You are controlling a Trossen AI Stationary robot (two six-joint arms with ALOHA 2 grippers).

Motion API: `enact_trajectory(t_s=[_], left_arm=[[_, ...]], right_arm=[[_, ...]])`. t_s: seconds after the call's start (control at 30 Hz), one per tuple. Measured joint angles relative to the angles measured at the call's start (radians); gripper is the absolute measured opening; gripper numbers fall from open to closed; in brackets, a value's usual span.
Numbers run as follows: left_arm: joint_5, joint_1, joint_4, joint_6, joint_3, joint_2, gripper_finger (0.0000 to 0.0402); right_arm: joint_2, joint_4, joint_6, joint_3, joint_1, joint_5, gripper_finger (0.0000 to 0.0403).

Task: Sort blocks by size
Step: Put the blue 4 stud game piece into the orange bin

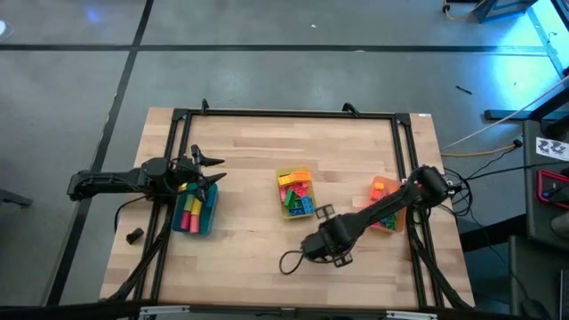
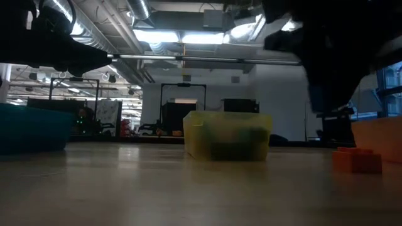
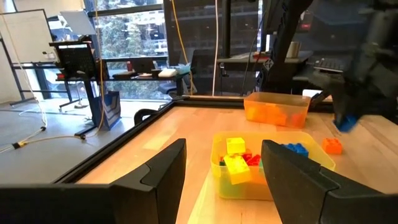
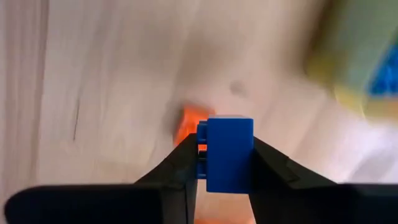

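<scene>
My right gripper (image 1: 324,212) is shut on a small blue block (image 4: 229,153), above the table just near of the yellow bin (image 1: 296,194); it also shows in the left wrist view (image 3: 346,122). An orange block (image 4: 188,125) lies on the table below it. The yellow bin holds several yellow, red, green and blue blocks (image 3: 237,163). My left gripper (image 1: 216,169) is open and empty over the far end of the blue bin (image 1: 196,212), which holds pink, yellow and red blocks. My right gripper pinches the blue block by two opposite sides (image 4: 250,163) between its two fingers, at their free ends. The fingers point down at the table. The block is lifted clear of the table, its studs (image 4: 201,150) facing sideways.
An orange bin (image 1: 385,216) with orange blocks stands at the table's right, under my right arm. A loose orange block (image 2: 356,160) lies on the wood between the yellow and orange bins. A black frame (image 1: 284,114) runs around the table's edges.
</scene>
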Motion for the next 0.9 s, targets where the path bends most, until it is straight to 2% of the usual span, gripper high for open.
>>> enact_trajectory(t_s=[0.27,0.4,0.47,0.9], left_arm=[[0.0,0.0,0.0,0.0,0.0,0.0,0.0194],[0.0,0.0,0.0,0.0,0.0,0.0,0.0194],[0.0,0.0,0.0,0.0,0.0,0.0,0.0194],[0.0,0.0,0.0,0.0,0.0,0.0,0.0194]], right_arm=[[-0.103,-0.248,0.208,0.0,-0.051,0.022,0.0109],[-0.145,-0.362,0.284,0.0,-0.085,0.042,0.01],[-0.171,-0.365,0.318,-0.008,-0.1,0.051,0.01],[-0.441,-0.362,0.528,-0.343,-0.127,-0.044,0.0103]])
